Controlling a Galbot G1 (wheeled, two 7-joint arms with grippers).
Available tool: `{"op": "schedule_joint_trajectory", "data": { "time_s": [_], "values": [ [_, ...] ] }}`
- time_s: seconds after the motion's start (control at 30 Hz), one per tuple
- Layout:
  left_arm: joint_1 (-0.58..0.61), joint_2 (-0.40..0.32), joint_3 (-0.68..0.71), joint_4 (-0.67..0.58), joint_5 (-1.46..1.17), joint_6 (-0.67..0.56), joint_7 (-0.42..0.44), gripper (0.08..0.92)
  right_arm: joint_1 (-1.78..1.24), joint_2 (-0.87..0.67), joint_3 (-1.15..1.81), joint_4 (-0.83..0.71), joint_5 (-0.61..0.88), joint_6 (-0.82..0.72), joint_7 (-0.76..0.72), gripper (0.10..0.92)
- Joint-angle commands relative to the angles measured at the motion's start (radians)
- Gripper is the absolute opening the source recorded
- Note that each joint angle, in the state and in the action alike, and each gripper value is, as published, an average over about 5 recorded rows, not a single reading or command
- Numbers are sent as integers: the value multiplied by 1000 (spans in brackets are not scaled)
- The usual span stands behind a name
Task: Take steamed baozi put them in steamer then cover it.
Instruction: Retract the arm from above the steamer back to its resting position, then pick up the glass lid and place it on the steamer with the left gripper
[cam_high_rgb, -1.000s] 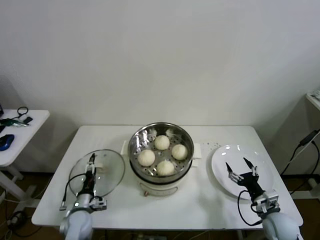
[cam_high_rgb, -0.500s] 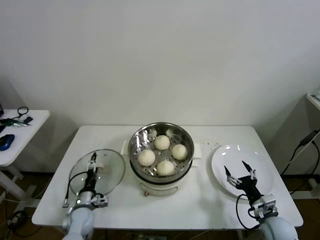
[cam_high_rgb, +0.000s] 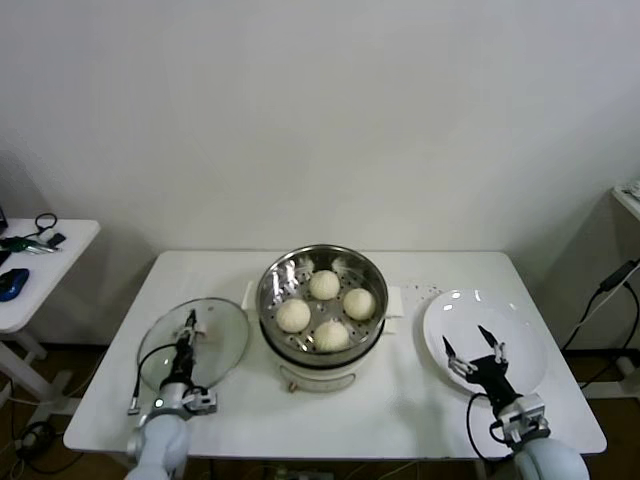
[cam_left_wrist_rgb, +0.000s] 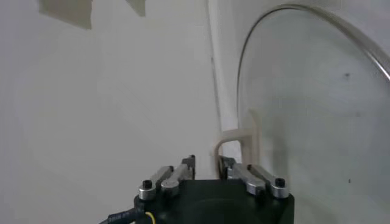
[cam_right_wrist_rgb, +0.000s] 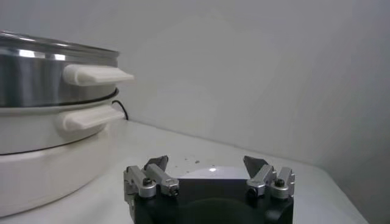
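On the white counter (cam_high_rgb: 420, 400), at about 8 o'clock from the steamer (cam_high_rgb: 322, 300), the left end effector (cam_high_rgb: 187, 335) is closing on the cover's handle.

Seen from the left wrist, the left end effector (cam_left_wrist_rgb: 207, 167) has its fingers drawn in close on either side of the cream-white bar handle (cam_left_wrist_rgb: 241, 137) of the cover (cam_high_rgb: 195, 345), the clear glass lid that lies flat on the counter just beside the steamer. Four steamed baozi (cam_high_rgb: 325, 310) sit inside the steel pot, which is uncovered. At about 4 o'clock from the steamer, the right end effector (cam_high_rgb: 472, 348) hangs over the near edge of a white plate (cam_high_rgb: 520, 335) with its fingers spread wide and nothing between them; the right wrist view shows the same released spread (cam_right_wrist_rgb: 206, 163), with the steamer (cam_right_wrist_rgb: 49, 109) off to one side.
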Motion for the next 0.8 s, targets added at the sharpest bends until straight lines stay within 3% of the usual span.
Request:
{"op": "schedule_joint_trajectory", "data": {
  "time_s": [0.03, 0.2, 0.57, 0.8],
  "values": [
    [7, -2, 5, -19, -26, -3, 1, 257, -1, 5, 0, 2, -11, 4, -2, 823],
    [38, 9, 9, -100, -62, 4, 2, 154, 0, 2, 0, 0, -11, 7, -3, 823],
    [184, 60, -2, -387, -178, 64, 7, 150, 9, -4, 2, -7, -13, 15, -8, 823],
    [309, 92, -13, -586, -203, 203, 4, 150, 26, -20, 1, -20, -14, 14, -8, 823]
  ]
}}
